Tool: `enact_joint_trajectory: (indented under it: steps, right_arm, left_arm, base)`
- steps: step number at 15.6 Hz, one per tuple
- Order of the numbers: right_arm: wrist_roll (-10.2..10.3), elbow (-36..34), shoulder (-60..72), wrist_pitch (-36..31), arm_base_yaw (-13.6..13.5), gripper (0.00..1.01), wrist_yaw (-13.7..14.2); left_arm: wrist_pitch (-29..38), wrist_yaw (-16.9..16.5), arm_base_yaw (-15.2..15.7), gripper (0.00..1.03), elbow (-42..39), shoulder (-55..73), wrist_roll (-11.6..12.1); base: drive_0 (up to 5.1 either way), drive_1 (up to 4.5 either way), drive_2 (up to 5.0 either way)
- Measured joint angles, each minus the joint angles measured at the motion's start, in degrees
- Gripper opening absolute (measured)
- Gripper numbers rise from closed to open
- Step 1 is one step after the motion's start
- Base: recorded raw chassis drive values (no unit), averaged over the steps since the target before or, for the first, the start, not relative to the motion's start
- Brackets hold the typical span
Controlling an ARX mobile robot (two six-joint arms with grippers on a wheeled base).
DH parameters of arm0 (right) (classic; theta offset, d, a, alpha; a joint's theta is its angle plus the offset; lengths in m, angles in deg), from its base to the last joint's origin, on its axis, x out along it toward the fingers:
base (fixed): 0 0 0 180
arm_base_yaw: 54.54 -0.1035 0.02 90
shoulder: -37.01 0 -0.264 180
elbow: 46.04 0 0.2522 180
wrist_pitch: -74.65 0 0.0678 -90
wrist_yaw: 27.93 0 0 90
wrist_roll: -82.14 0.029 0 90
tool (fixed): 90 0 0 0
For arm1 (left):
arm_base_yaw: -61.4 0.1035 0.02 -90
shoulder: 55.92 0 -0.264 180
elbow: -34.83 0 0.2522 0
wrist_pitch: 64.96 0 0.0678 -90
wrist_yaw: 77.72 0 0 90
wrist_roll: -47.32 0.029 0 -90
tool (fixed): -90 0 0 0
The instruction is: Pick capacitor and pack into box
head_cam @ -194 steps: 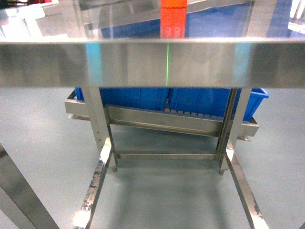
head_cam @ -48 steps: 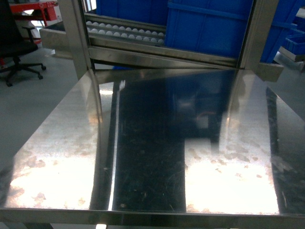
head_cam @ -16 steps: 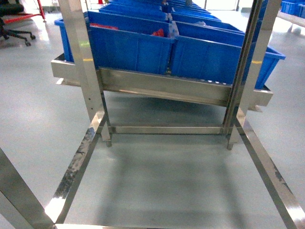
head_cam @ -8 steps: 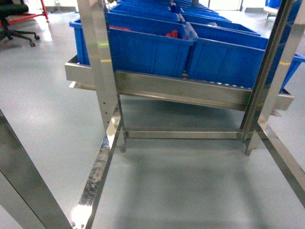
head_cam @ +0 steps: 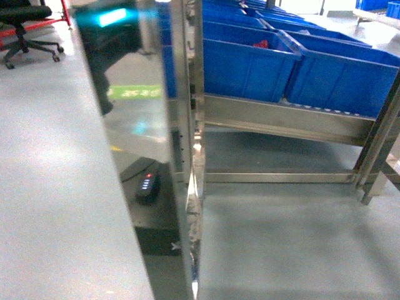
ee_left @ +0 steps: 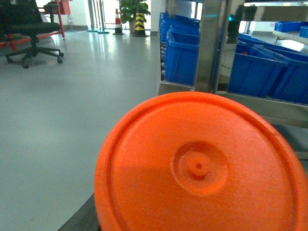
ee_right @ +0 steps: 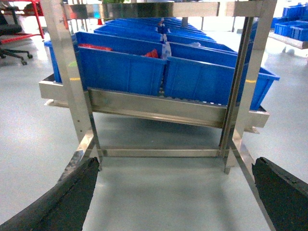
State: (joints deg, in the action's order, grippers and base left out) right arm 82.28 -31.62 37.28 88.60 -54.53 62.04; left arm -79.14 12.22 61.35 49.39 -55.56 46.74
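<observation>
A big orange round capacitor (ee_left: pixel 202 168), a ridged disc with a small dimple at its centre, fills the lower right of the left wrist view, close to the camera and off the floor. It hides my left gripper except for a dark finger edge (ee_left: pixel 83 220) at the bottom left, and the gripper appears shut on it. In the right wrist view my right gripper (ee_right: pixel 178 192) is open: its dark fingers (ee_right: pixel 62 197) stand far apart over bare grey floor, holding nothing. The box is out of view. Neither gripper shows in the head view.
A shiny steel post and panel (head_cam: pixel 184 125) stand close in front in the head view. Behind them, blue bins (head_cam: pixel 250 65) sit on a sloping steel rack (ee_right: pixel 159 108) with legs and a low crossbar. A black office chair (ee_left: pixel 29 29) is far left on the grey floor.
The head view has swung: the rack and bins slid right, and a steel post that stood left of centre now looms close across the left half. Earlier a steel tabletop filled it.
</observation>
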Motion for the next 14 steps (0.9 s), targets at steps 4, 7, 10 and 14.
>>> enact_joint_trajectory:
  steps: [4, 7, 10, 14]
  right_arm:
    - [0.0, 0.0, 0.0, -0.09, 0.0, 0.98, -0.02]
    - [0.0, 0.0, 0.0, 0.24, 0.0, 0.98, 0.0]
    - [0.0, 0.0, 0.0, -0.09, 0.0, 0.98, 0.02]
    - [0.0, 0.0, 0.0, 0.11, 0.0, 0.98, 0.07]
  left_arm:
    - [0.04, 0.04, 0.0, 0.44, 0.0, 0.0, 0.0]
    - [0.11, 0.07, 0.0, 0.44, 0.0, 0.0, 0.0]
    - [0.11, 0.07, 0.0, 0.44, 0.0, 0.0, 0.0]
    - [0.11, 0.07, 0.0, 0.44, 0.0, 0.0, 0.0]
  base:
    - [-4.8, 1.34, 3.5]
    - [-4.8, 1.85, 3.2]
    - [-4.9, 2.5, 2.5]
    - [-5.0, 2.48, 2.5]
